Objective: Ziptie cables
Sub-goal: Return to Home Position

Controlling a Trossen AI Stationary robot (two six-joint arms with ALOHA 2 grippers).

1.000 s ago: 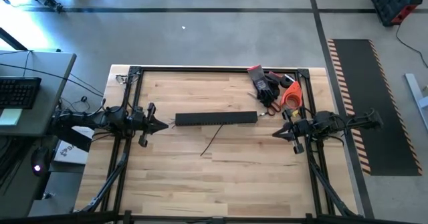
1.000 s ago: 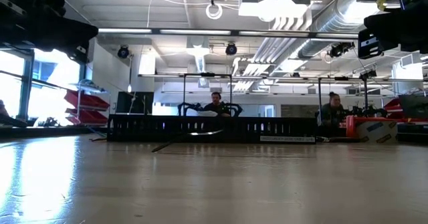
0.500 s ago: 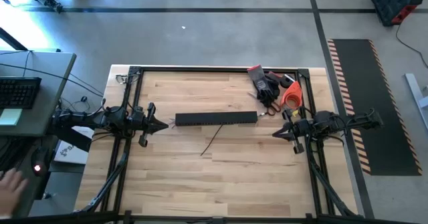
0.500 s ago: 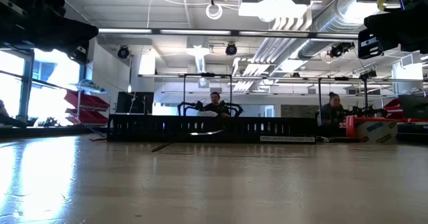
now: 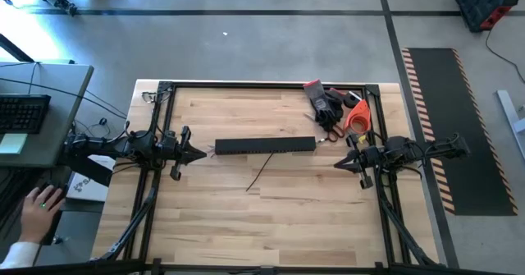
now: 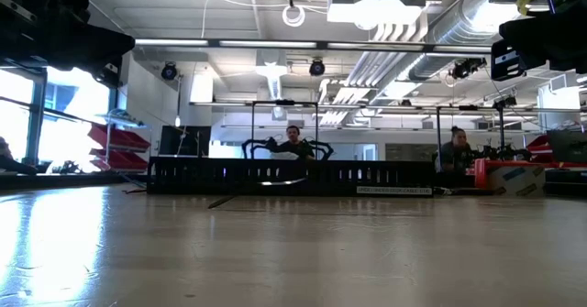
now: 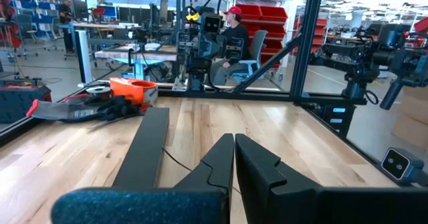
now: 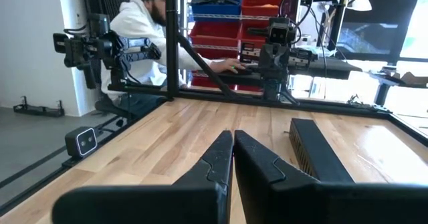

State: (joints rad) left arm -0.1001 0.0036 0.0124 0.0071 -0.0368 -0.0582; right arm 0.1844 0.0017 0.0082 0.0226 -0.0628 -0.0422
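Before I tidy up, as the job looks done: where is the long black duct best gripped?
Grip the duct at mid-length, across its narrow width, coming straight down from above. It lies flat and runs lengthwise between the left hand and right hand, so a middle hold should balance it. Avoid the thin wire trailing from one long side.

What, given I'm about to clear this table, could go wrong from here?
A thin dark strand trails from the black duct onto the table; lifting the duct might snag it. A person's hand is near the left arm's base; if that arm moved, it might be struck. The right gripper sits close to the orange-handled tool, so reaching there looks tight.
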